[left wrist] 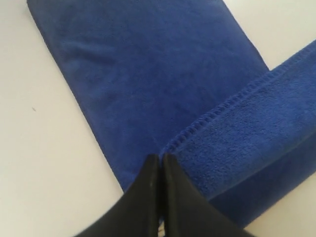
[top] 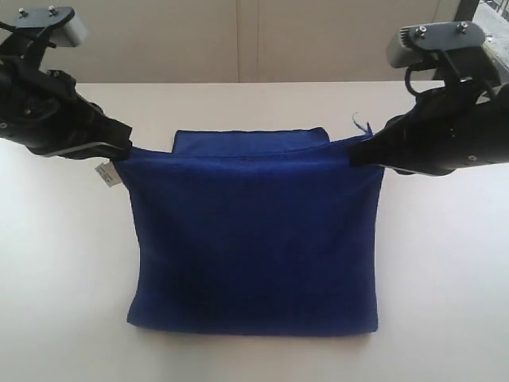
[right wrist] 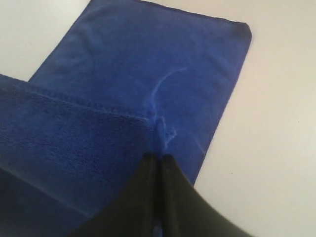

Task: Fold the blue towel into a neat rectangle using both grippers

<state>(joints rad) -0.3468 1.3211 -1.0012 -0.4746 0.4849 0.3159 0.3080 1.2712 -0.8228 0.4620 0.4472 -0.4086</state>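
Note:
The blue towel (top: 254, 239) hangs stretched between both grippers, its lower edge resting on the table and a folded part (top: 250, 142) lying flat behind it. My left gripper (top: 126, 150) is shut on the towel's upper left corner, where a small white tag (top: 106, 174) dangles. My right gripper (top: 359, 149) is shut on the upper right corner. In the left wrist view the jaws (left wrist: 160, 159) pinch the stitched hem of the towel (left wrist: 237, 133). In the right wrist view the jaws (right wrist: 159, 159) pinch the towel (right wrist: 98, 143) at its corner, with a loose thread beside them.
The white table (top: 445, 263) spreads out on both sides of the towel and in front of it. A beige wall panel (top: 238, 40) runs behind the table's far edge.

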